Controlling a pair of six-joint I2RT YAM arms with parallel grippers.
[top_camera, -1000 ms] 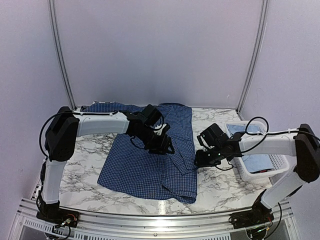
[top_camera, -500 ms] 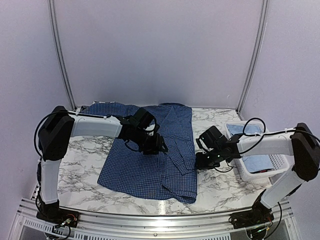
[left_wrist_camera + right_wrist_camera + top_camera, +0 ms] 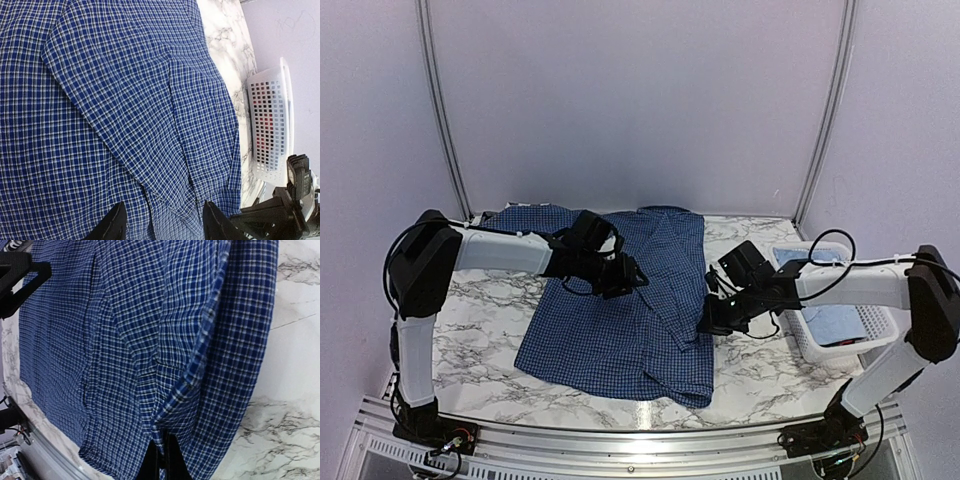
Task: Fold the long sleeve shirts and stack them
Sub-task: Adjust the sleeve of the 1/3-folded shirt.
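A dark blue checked long sleeve shirt [image 3: 620,335] lies spread on the marble table [image 3: 490,305]. My left gripper [image 3: 625,278] hovers just above its upper middle, jaws open, with only flat cloth [image 3: 125,100] beneath the gap [image 3: 164,212]. My right gripper [image 3: 708,322] is at the shirt's right side. In the right wrist view its jaws [image 3: 163,452] are shut on a raised fold of the checked cloth [image 3: 125,340], with a strip of fabric pinched between the fingers. Pale blue cloth [image 3: 838,325] lies inside the basket.
A white slatted basket [image 3: 794,338] stands at the right, close behind the right arm; its wall [image 3: 270,130] also shows in the left wrist view. Bare marble [image 3: 295,405] lies right of the shirt. A metal rail [image 3: 620,440] runs along the near edge.
The right gripper has closed onto the shirt's right-hand fold and shifted slightly left. The left gripper has drawn back and to the left over the shirt, staying open.
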